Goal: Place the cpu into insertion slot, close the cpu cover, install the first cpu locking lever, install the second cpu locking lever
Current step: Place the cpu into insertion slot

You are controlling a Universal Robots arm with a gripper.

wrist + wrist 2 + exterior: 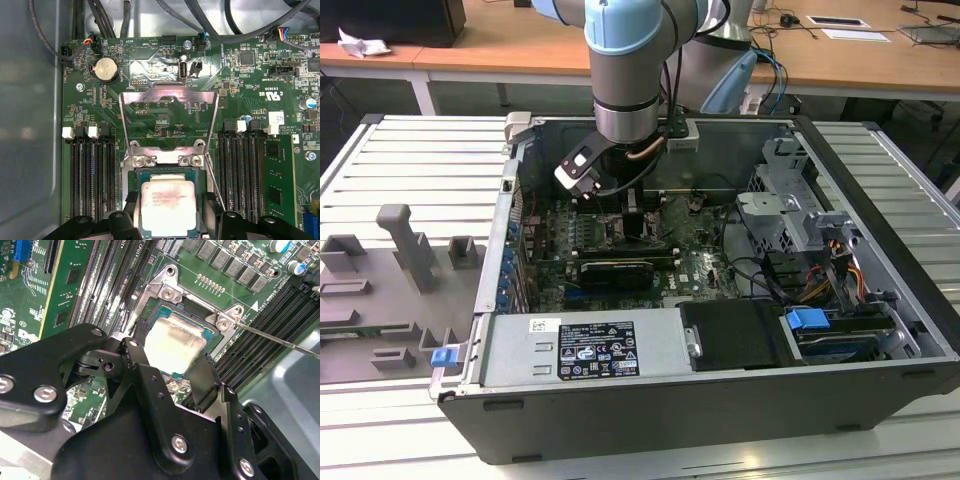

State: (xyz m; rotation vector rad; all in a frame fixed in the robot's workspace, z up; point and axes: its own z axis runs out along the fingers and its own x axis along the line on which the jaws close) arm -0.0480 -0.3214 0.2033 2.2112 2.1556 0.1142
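The cpu (167, 205) (172, 347), a small square chip with a silvery face, lies flat in the insertion slot (165, 172) (197, 312) on the green board. My gripper (169, 200) (170, 365) is open around the cpu, one black finger (134, 357) at each of two opposite edges. The cpu cover (170, 95), a silver frame with a cut-out centre, stands swung open past the slot's hinge. A thin wire locking lever (212, 180) (280, 340) sticks up beside the slot. In the exterior view the gripper (625, 205) reaches down into the open computer case.
Long black memory slots (92, 175) (245, 170) flank the socket on both sides. Cables (150, 20) run above the board. A graphics card (615, 272), a power supply (590, 348) and a drive cage (800, 215) fill the case. A grey fixture (405, 250) sits at the exterior view's left.
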